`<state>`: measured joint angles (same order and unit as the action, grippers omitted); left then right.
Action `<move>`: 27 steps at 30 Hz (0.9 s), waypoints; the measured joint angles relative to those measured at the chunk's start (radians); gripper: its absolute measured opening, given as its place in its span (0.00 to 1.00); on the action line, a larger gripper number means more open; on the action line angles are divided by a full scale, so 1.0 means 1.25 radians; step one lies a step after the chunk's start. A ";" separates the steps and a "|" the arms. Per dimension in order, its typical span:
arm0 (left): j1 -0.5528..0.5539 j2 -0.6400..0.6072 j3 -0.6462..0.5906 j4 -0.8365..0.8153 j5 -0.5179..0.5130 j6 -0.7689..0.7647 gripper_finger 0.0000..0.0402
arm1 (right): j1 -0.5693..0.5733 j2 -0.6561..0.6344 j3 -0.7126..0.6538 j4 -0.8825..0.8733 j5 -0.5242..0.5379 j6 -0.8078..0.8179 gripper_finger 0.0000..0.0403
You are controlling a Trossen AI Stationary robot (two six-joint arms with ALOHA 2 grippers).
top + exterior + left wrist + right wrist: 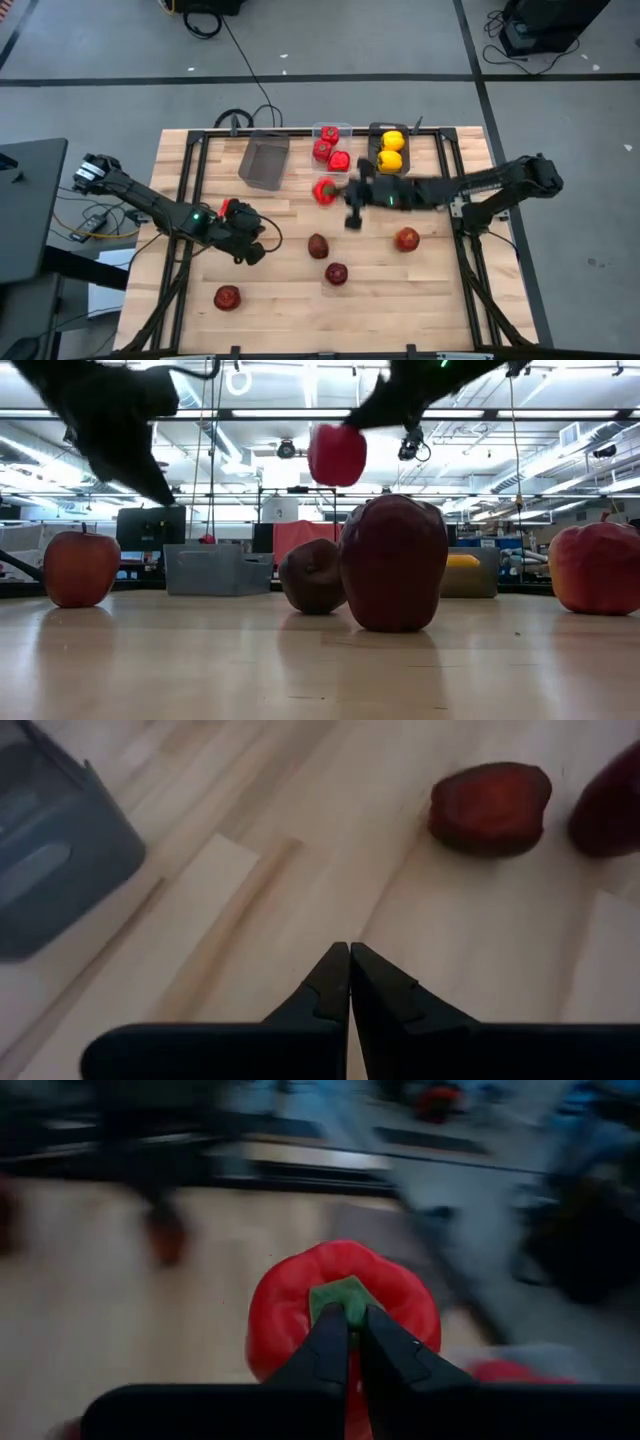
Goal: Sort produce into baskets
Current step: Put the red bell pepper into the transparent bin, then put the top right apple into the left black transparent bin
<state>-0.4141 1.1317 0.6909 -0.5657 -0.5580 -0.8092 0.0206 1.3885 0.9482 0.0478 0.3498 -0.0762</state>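
Red pepper (343, 1315) in raised right hand (350, 1342)

Table (300, 310): light wood planks, black frame.
Floor (330, 40): grey, taped lines.
Cables (240, 60): black, behind table.

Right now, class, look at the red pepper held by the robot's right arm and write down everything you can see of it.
The red pepper is a glossy, plastic-looking toy bell pepper with rounded lobes and a green stem cap. The right pincer is shut on that stem, its dark fingers pinching it from both sides. In the low view the pepper hangs clear above the wooden table, touching nothing else. From above it sits just in front of the clear bin holding other red peppers.
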 joint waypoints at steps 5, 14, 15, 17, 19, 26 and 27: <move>0.020 -0.040 -0.111 0.167 -0.011 0.104 0.05 | -0.210 0.001 0.000 -0.002 -0.030 -0.014 0.05; 0.117 -0.078 -0.197 0.322 -0.004 0.253 0.05 | -0.473 0.181 0.000 0.119 -0.251 0.058 0.05; 0.126 -0.079 -0.200 0.335 0.003 0.263 0.05 | -0.483 0.200 0.000 0.127 -0.251 0.058 0.05; 0.146 -0.080 -0.201 0.359 0.005 0.267 0.05 | -0.502 0.227 0.001 0.141 -0.238 0.058 0.05; 0.160 -0.081 -0.201 0.392 0.005 0.293 0.05 | -0.520 0.245 0.003 0.148 -0.233 0.056 0.03; 0.243 -0.100 -0.201 0.424 0.002 0.383 0.10 | -0.554 0.267 0.001 0.126 -0.172 0.016 0.00; 0.257 -0.102 -0.201 0.426 0.001 0.394 0.12 | -0.554 0.268 0.001 0.117 -0.183 0.007 0.00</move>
<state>-0.0932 1.0046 0.4400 -0.0333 -0.5563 -0.3172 -0.6724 1.7229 0.9492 0.1946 0.1214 -0.0670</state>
